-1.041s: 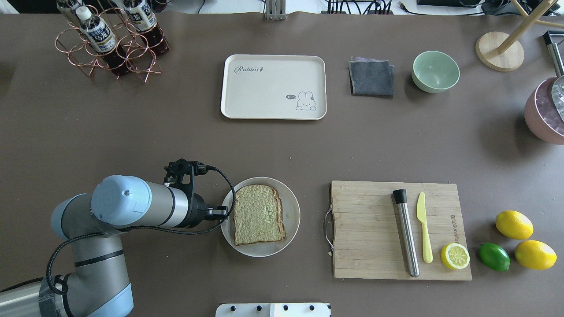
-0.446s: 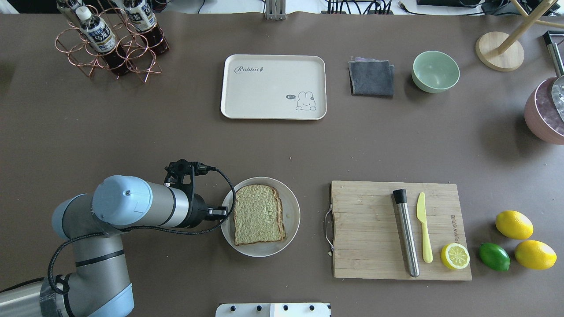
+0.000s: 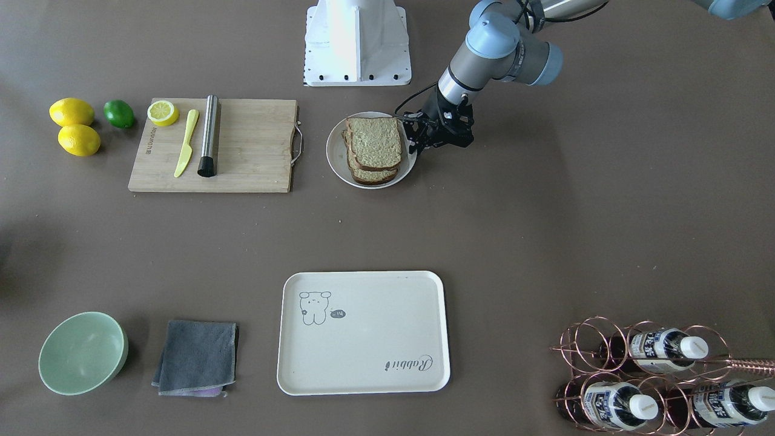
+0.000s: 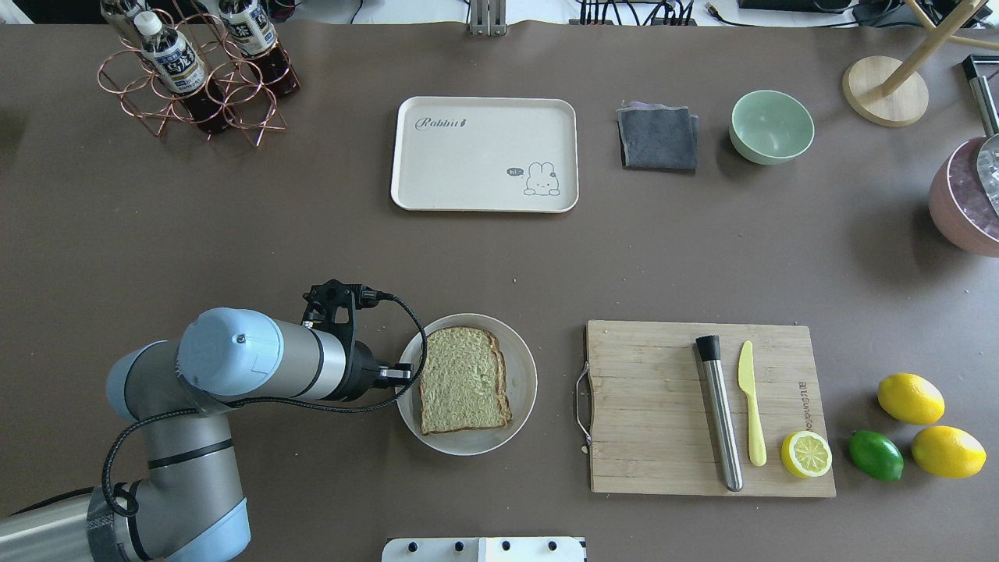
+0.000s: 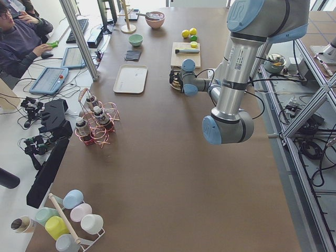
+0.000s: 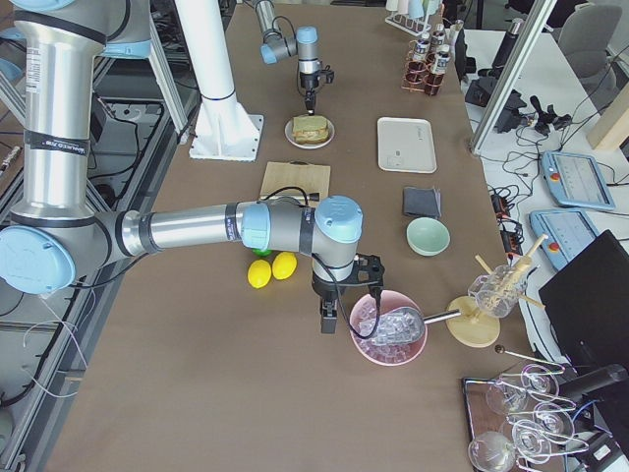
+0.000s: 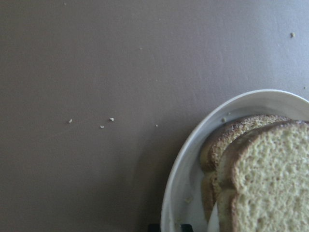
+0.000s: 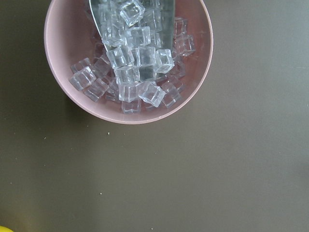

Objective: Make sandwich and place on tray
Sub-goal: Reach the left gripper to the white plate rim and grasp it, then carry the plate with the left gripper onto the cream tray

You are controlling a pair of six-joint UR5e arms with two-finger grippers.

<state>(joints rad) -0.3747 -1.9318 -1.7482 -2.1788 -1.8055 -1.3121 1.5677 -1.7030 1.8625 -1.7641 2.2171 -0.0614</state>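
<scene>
At the plate's left rim, the left gripper [image 4: 402, 375] has advanced slightly rightward over the last second. The round white plate [image 4: 521, 367] carrying the sandwich [image 4: 464, 380] has shifted the same way. I judge that the plate is being moved by its rim.

The wrist view shows dark fingertips on either side of that rim. Whether they actually clamp it, I cannot tell.

Two bread slices lie stacked on the plate, and no egg is clearly visible. The tray [image 4: 468, 168] sits well apart across the table [image 4: 312, 234], so the transfer is not yet done.

The right gripper [image 6: 326, 317] hangs beside the pink ice bowl [image 8: 203, 53], and I cannot tell whether it is open or closed.

Surface: brown mat with a few crumbs. The cutting board [image 4: 648, 406] lies beside the plate. An operator [image 5: 21, 37] sits at a desk.
</scene>
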